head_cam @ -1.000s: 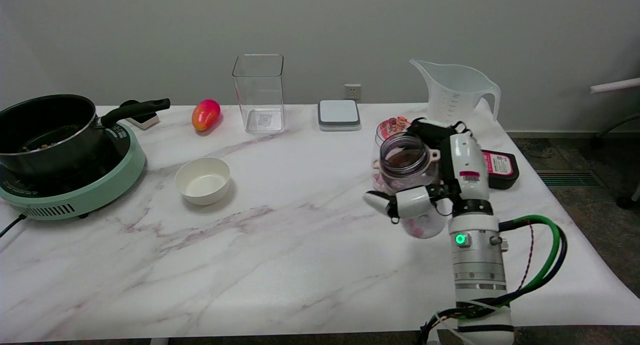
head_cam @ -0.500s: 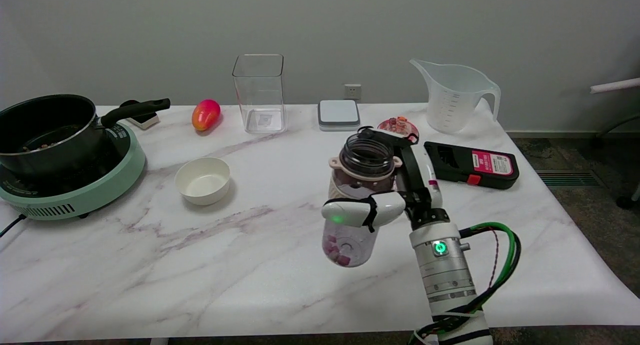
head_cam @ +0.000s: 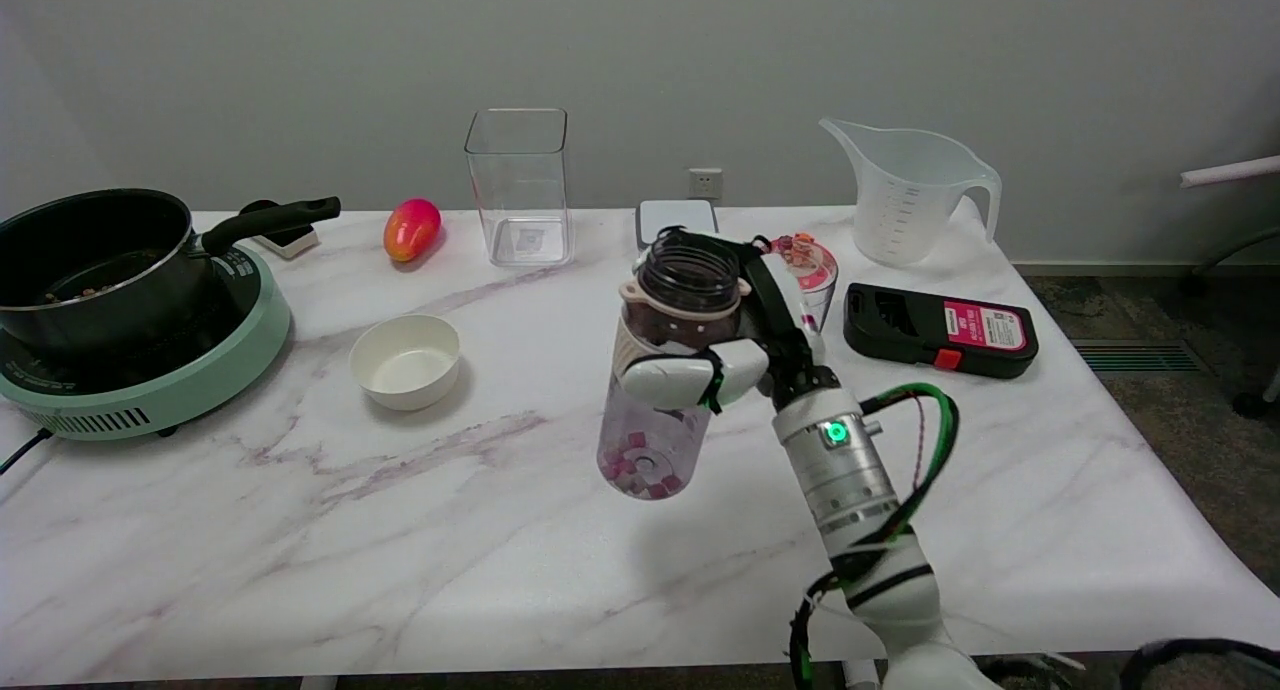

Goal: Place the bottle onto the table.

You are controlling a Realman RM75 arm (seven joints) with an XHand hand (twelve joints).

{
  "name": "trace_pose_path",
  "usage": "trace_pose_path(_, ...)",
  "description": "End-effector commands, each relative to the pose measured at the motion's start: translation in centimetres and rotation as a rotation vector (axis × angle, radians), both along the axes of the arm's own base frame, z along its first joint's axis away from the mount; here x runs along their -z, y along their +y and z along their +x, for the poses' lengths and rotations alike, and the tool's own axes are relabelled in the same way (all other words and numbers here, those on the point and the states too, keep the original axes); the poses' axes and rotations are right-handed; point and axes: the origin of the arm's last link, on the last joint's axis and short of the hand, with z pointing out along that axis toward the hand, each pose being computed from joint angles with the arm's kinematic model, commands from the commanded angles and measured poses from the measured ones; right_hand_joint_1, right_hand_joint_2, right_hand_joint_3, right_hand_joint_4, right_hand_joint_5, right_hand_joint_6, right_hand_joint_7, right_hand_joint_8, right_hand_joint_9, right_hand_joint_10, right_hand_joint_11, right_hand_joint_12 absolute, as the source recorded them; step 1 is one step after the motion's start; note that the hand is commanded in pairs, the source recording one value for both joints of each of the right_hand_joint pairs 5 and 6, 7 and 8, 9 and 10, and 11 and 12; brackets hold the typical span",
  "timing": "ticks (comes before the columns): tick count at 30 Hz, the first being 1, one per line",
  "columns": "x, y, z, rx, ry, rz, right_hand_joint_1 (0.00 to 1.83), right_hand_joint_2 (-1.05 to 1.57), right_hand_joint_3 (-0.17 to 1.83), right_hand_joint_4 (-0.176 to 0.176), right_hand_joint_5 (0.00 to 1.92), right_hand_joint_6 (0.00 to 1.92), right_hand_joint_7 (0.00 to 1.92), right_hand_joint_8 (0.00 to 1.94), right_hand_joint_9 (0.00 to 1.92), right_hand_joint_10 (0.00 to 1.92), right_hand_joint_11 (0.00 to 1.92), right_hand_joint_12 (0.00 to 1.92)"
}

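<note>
Head view: right hand (head_cam: 735, 340) grips the bottle (head_cam: 660, 380) at the centre of the frame, fingers wrapped round its middle, one white finger crossing the front and the others curling behind the neck. The bottle is clear, uncapped, with a pale collar below its dark mouth and pink cubes at the bottom. It tilts slightly, base toward the lower left. Whether the base touches the table (head_cam: 500, 560) I cannot tell. The arm (head_cam: 850, 490) rises from the lower right, a green light on its wrist.

At left, a black pot (head_cam: 90, 260) sits on a green cooker (head_cam: 150, 390). A white bowl (head_cam: 405, 360) stands right of the cooker. Along the far edge are a red-yellow fruit (head_cam: 411, 228), a clear square container (head_cam: 518, 186), a grey-white lid (head_cam: 677, 216) partly behind the hand, and a jug (head_cam: 910, 190). A pink-topped cup (head_cam: 805, 270) is just right of the hand, with a black box (head_cam: 940, 328) further right.
</note>
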Motion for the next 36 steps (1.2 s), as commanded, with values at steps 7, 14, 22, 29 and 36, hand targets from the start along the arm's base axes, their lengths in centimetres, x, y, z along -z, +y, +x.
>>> trace_pose_path(7,-0.5,-9.4,0.2,0.023,-0.058,0.131,1.12,1.57,0.36,0.0,1.48,1.48,1.72,1.72,1.64,1.64,1.46,1.46)
trace_pose_path(14,-0.7,-10.3,-0.4,0.038,-0.038,0.115,1.12,1.57,0.4,0.0,1.48,1.48,1.72,1.72,1.64,1.64,1.43,1.43)
trace_pose_path(22,-0.8,-10.8,-1.0,0.045,-0.036,0.121,1.13,1.57,0.46,0.0,1.54,1.54,1.74,1.74,1.64,1.64,1.44,1.44)
trace_pose_path(29,-0.2,-11.0,-1.7,0.043,-0.012,0.107,1.14,1.57,0.47,0.0,1.59,1.59,1.76,1.76,1.64,1.64,1.46,1.46)
trace_pose_path(36,1.2,-12.0,-1.9,0.029,0.004,0.113,1.14,1.57,0.46,0.0,1.6,1.6,1.77,1.77,1.65,1.65,1.5,1.5)
